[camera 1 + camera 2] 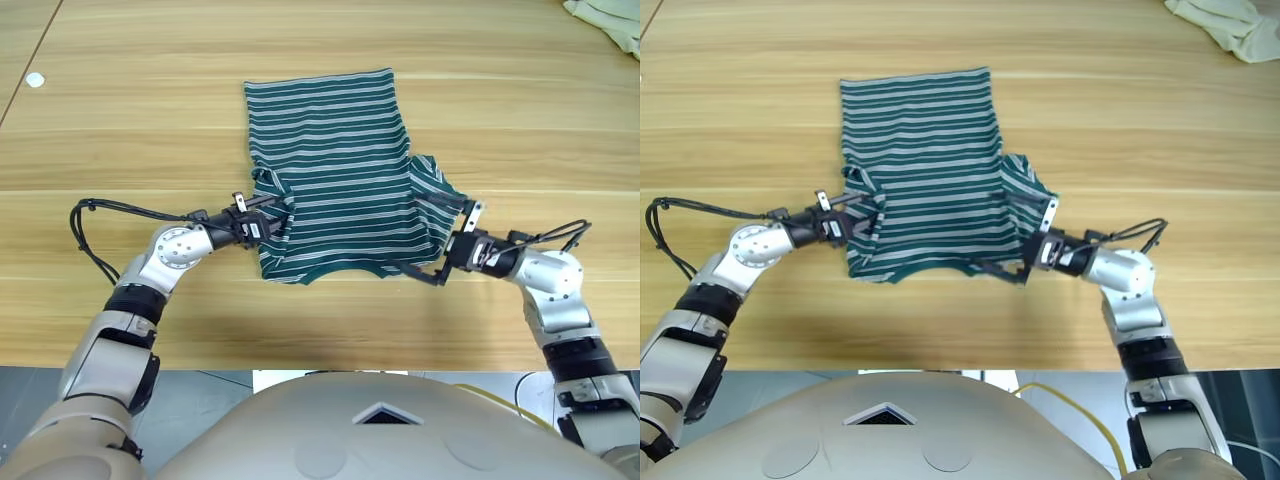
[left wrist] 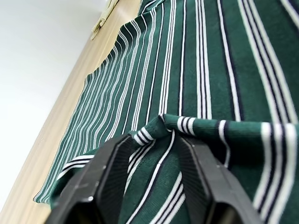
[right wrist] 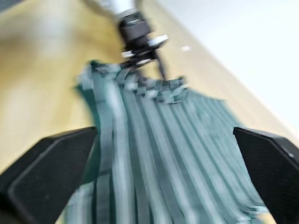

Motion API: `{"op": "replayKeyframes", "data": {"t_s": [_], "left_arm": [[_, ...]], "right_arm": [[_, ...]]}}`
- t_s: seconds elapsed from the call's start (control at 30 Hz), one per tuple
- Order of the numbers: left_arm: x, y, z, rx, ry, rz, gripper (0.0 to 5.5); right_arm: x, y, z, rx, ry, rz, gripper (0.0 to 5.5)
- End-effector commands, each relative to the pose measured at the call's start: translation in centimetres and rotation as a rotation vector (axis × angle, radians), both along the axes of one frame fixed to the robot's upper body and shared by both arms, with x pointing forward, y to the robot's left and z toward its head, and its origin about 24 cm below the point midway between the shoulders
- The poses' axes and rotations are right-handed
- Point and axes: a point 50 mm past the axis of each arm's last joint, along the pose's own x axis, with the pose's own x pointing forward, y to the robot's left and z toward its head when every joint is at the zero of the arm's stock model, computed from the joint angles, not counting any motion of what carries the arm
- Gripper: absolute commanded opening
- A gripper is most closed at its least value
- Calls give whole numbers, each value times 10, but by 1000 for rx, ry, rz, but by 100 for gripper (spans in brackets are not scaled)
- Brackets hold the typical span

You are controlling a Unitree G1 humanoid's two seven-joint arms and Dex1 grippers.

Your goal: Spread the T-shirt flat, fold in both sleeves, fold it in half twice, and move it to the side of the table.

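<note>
Two arms are flanking the T-shirt (image 1: 335,160) on the table (image 1: 150,100): left end effector (image 2: 168,140) is pinching a sleeve fold; right end effector (image 1: 450,240) is gaping empty at the opposite sleeve. Soft, limp knit; likely gripping best at doubled edges.

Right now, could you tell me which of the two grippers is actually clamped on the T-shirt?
The left gripper: its two fingers are shut on a raised fold of the T-shirt. The right gripper stands wide open, its fingers far apart.
</note>
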Motion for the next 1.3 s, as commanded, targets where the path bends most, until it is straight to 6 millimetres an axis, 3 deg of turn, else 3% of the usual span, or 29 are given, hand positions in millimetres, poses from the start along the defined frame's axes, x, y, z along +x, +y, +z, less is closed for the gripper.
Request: {"op": "replayKeyframes", "data": {"t_s": [0.03,0.17,0.3,0.4,0.7,1.03,1.3], "left_arm": [[3,0,-1,17,-10,12,262],[5,-3,0,12,-34,16,321],[7,-6,0,3,-56,21,376],[8,-9,-1,0,-65,23,413],[13,-12,-2,0,-85,29,530],[14,-11,-2,1,-98,32,536],[12,-9,-2,1,-101,35,540]], "right_arm": [[36,-28,26,-39,-158,-281,540],[51,-61,24,-416,-286,-490,540],[35,-78,4,-752,-257,-426,540],[27,-85,-10,-880,-191,-376,540],[24,-73,-40,-950,-98,-271,540],[32,-68,-58,-928,-70,-264,540],[28,-62,-59,-871,-62,-232,393]]}}
